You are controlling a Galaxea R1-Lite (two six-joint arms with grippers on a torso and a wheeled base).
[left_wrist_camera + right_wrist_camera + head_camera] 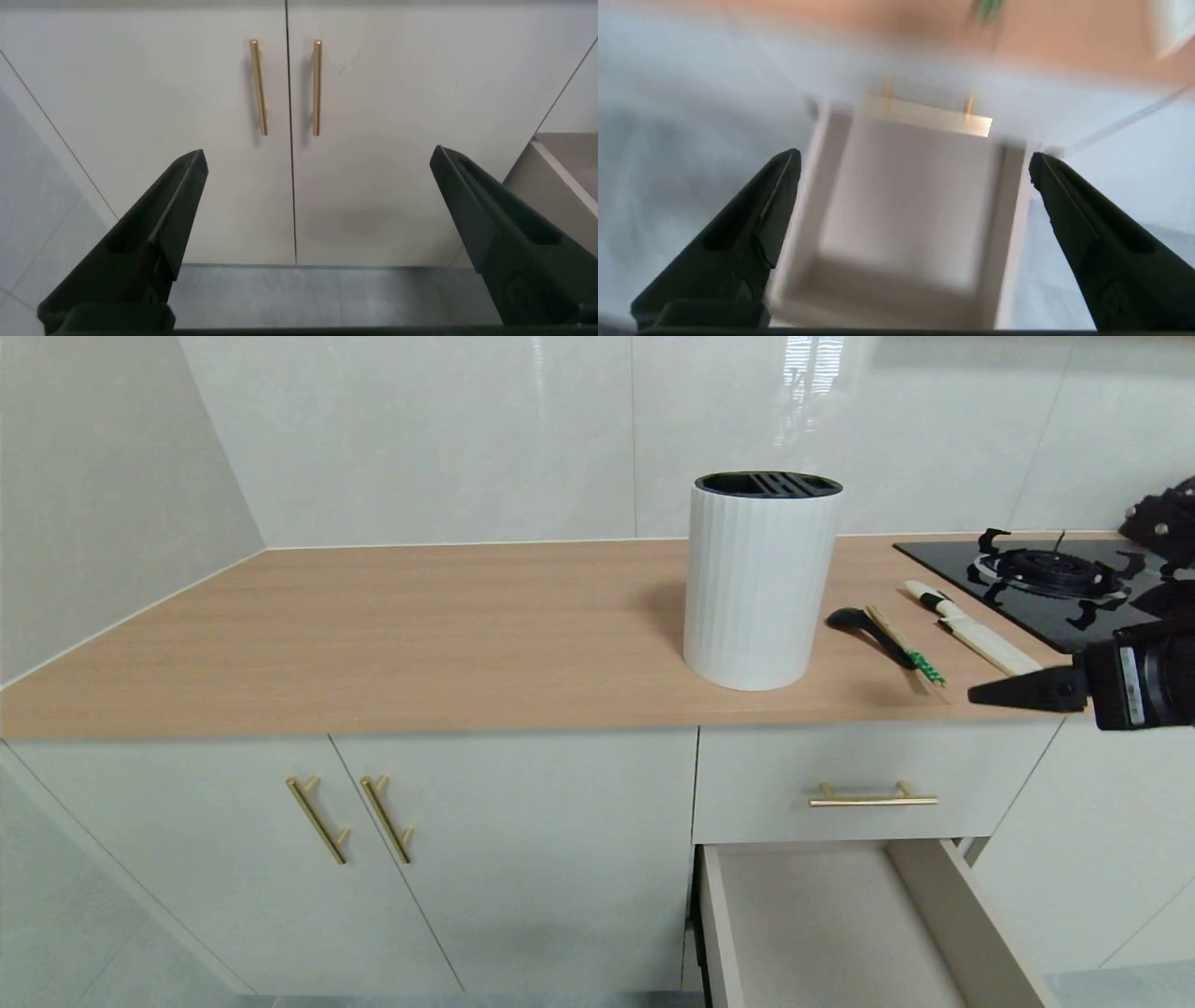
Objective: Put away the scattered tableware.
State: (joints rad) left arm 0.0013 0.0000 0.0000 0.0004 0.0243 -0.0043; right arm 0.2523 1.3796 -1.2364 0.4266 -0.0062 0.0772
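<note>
On the wooden counter (420,625) stands a white ribbed utensil holder (761,588) with a black slotted top. Right of it lie a black spoon (864,627), chopsticks with green ends (907,651) and a pale-handled knife (971,633). My right gripper (980,693) hovers at the counter's front edge, just right of the chopsticks, above the pulled-out drawer (822,933). In the right wrist view this gripper (913,159) is open and empty over the drawer (910,215). My left gripper (318,154) is open and empty, low in front of the cabinet doors (290,140).
A black gas hob (1055,579) occupies the counter's right end. A shut drawer with a gold handle (873,796) sits above the open one. Two gold door handles (350,817) are on the left cabinet. Tiled walls close the back and left.
</note>
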